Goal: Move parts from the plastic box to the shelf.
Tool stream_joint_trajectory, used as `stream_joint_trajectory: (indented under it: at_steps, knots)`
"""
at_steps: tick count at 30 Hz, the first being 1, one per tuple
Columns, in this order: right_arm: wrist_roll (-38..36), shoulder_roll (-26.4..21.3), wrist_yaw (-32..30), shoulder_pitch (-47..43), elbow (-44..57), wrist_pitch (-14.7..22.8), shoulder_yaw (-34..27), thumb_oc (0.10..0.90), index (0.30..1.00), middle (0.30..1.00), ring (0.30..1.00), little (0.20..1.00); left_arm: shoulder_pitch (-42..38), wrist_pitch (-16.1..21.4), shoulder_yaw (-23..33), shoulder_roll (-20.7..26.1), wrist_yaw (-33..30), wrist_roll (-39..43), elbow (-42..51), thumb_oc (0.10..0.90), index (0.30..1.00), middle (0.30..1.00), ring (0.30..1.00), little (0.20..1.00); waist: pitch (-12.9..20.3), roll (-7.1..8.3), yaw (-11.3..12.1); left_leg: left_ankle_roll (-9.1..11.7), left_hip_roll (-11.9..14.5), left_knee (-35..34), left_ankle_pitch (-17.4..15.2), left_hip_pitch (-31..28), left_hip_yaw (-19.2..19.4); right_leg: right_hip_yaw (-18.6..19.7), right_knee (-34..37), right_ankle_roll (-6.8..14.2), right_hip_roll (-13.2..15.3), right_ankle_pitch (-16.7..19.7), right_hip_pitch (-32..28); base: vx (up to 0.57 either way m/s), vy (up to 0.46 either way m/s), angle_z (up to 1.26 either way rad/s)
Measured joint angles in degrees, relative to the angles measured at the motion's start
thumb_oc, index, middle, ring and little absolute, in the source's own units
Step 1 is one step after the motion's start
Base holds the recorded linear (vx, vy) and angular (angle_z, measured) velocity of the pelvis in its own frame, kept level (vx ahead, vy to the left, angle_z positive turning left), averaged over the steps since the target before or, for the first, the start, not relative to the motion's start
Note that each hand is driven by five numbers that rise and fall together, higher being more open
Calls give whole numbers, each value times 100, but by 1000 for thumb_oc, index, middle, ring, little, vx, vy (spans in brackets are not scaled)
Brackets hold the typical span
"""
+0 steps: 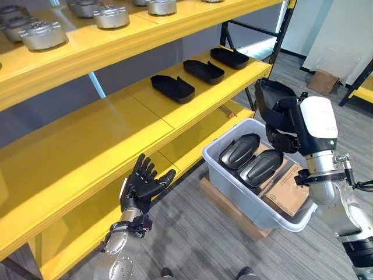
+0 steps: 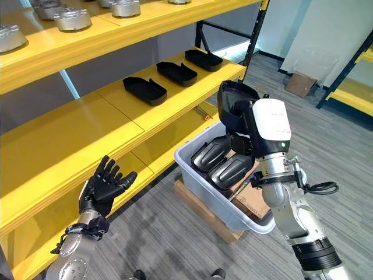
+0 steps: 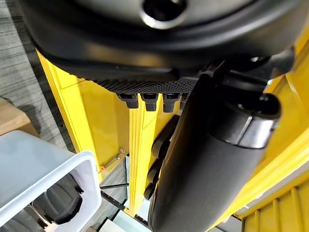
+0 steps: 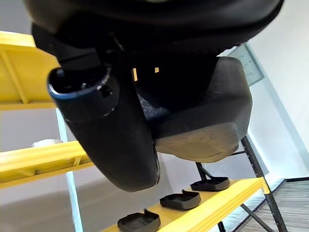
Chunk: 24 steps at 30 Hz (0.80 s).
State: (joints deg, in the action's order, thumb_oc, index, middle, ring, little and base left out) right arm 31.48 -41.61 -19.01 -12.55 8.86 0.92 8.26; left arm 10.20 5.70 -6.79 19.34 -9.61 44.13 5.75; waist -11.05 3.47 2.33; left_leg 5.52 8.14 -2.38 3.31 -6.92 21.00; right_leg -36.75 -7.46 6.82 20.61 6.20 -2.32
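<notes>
**A:** Start with the biggest thing. What stands there?

**B:** A yellow shelf [image 1: 116, 140] with several tiers, running across the back and left of the scene. On its top tier sit round silver metal parts [image 1: 111, 16]. On the middle tier three black parts [image 1: 203, 71] lie in a row, each apart from the next, near the shelf's right end.

**A:** And the box?

**B:** A pale grey plastic box [image 1: 245, 201] sits on the floor just beside the shelf's lower tier, resting on a flat piece of cardboard [image 1: 224, 213]. Inside it two dark moulded parts [image 1: 250, 160] lie side by side, touching, on brown cardboard sheets [image 1: 291, 192].

**A:** Further off?

**B:** A small cardboard carton [image 1: 323, 81] stands on the grey floor, well apart from the box.

**A:** The right hand?

**B:** The right hand [image 2: 242, 125] is raised above the box's far end, its fingers and thumb curled round a black part [image 2: 235, 93], which it holds clear of the box and level with the middle tier's edge. The right wrist view shows that part [image 4: 207, 116] pressed against the hand, with the three shelved ones beyond.

**A:** And the left hand?

**B:** The left hand [image 1: 143, 184] hovers in front of the lower shelf edge, fingers straight and spread, palm sideways, holding nothing.
</notes>
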Motion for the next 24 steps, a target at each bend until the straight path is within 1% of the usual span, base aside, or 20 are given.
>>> stream_joint_trajectory:
  at_steps: [3,5,6,8,9,10,11,12,13,14,15,16,17,18,19,20,21,22,23,24]
  knots:
    - [1,60,0,-68,-1,1,213,400,300,300,300,300,-26,0,-4,-7,-11,-3,-3,900,1000,1000,1000,1000,16,101,21,-84,-121,73,-52,75,-122,29,-61,26,155,24,-17,67,180,20]
    - [3,146,33,-68,-5,2,228,400,300,300,300,300,-53,2,0,6,-15,-7,-9,900,1000,1000,1000,1000,5,170,72,-222,-259,228,-172,232,-253,418,-161,120,297,99,11,26,223,53]
    - [1,204,41,-60,-16,-48,229,400,300,300,300,300,-62,0,-11,4,-16,-11,-31,900,1000,1000,1000,1000,-4,188,18,-293,-341,452,-250,396,-441,837,-456,134,438,157,109,-4,114,62]
    - [1,193,94,-62,-14,-55,230,400,300,300,300,300,-43,2,-12,18,-17,-30,-28,900,1000,1000,1000,1000,5,170,30,-366,-402,440,-227,395,-546,1384,-519,123,458,354,190,48,107,51]
    - [0,191,130,-49,-15,-41,231,400,300,300,300,300,-81,2,-6,90,-21,-67,-85,900,1000,1000,1000,1000,-3,170,-21,-482,-445,414,-213,497,-785,2117,-935,-30,443,501,412,96,98,77]
    - [1,193,134,3,-14,-43,228,400,300,300,300,300,-116,-25,-14,178,-19,-98,-105,900,1000,1000,1000,1000,-24,156,-127,-576,-453,375,-161,506,-1019,2626,-1485,71,401,580,714,123,34,93]
    - [1,197,141,43,-11,-27,230,400,300,300,300,300,-116,-29,-23,262,-15,-197,-103,900,1000,1000,1000,1000,-53,110,-133,-622,-376,286,-108,505,-1105,2834,-1747,240,304,361,921,87,-2,100]
    - [1,186,145,49,15,35,214,400,300,300,300,300,-174,-31,-54,355,-19,-231,-103,900,1000,1000,1000,1000,-72,86,-177,-654,-326,277,-79,619,-1398,2793,-1404,282,28,-213,930,65,-67,114]
    - [1,163,146,48,35,90,212,400,300,300,300,300,-257,-32,-49,453,-14,-233,-100,900,1000,1000,1000,1000,-61,119,-229,-672,-360,195,83,695,-1574,2674,-904,290,-181,-294,850,116,-193,133]
    - [1,198,152,38,40,173,213,400,300,300,300,300,-258,-34,-64,539,-7,-232,-86,900,1000,1000,1000,1000,-87,238,-115,-602,-495,97,92,670,-1709,2578,-652,186,-328,-54,870,182,-270,133]
    - [1,168,147,20,69,237,203,400,300,300,300,300,-253,-33,-79,473,-18,-231,-107,900,1000,1000,1000,1000,-166,143,-98,-596,-478,169,77,741,-1939,2813,-167,258,-522,-160,788,192,-299,125]
    - [2,139,147,-56,127,243,191,400,300,300,300,300,-270,-33,-113,450,0,-231,-99,900,1000,1000,1000,1000,-240,29,-101,-550,-445,198,47,844,-2201,2960,623,326,-464,-95,565,160,-333,112]
    - [2,150,147,-132,127,241,191,400,300,300,300,300,-271,-37,-135,461,-1,-230,-99,900,1000,1000,1000,1000,-282,-24,-62,-521,-425,195,41,904,-2306,3080,879,359,-332,-67,518,102,-254,118]
    - [2,153,149,-137,118,236,197,400,300,300,300,300,-272,-38,-127,501,-3,-229,-98,900,1000,1000,1000,1000,-321,3,-66,-360,-408,150,102,893,-2469,3169,1130,377,-176,-95,254,106,-352,103]
    - [2,167,149,-147,73,219,209,400,300,300,300,300,-290,-36,-84,562,0,-228,-90,900,1000,1000,1000,1000,-354,131,-30,-38,-394,104,209,837,-2588,3082,1015,406,-63,28,22,70,-262,115]
    - [10,171,150,-206,-48,218,209,400,300,300,300,300,-328,-16,4,424,-18,-225,-167,900,1000,1000,1000,1000,-503,80,17,114,-257,126,259,745,-2780,2891,881,763,-234,-45,-259,121,-350,98]
    - [19,152,155,-172,-77,141,212,400,300,300,300,300,-258,-40,-17,275,-65,-218,-123,900,1000,1000,1000,1000,-524,-33,-60,34,-43,96,251,725,-2844,2807,737,617,-457,-236,-301,88,-269,70]
    - [33,67,186,-180,-77,67,212,400,300,300,300,300,-207,-47,-36,102,-79,-219,-100,900,1000,1000,1000,1000,-518,-161,-12,40,150,98,253,702,-2931,2741,705,518,-643,-297,-333,68,-317,31]
    - [35,27,195,-213,-71,64,200,400,300,300,300,300,-172,-48,-37,-5,-79,-221,-77,900,1000,1000,1000,1000,-510,-192,-9,44,210,121,262,673,-2918,2718,704,470,-732,-330,-360,38,-287,17]
    - [32,-80,195,-226,-57,54,151,400,300,300,300,300,-191,-50,-33,-143,-73,-218,-73,900,1000,1000,1000,1000,-494,-228,-140,83,307,130,306,674,-2905,2600,659,417,-864,-426,-417,40,-404,14]
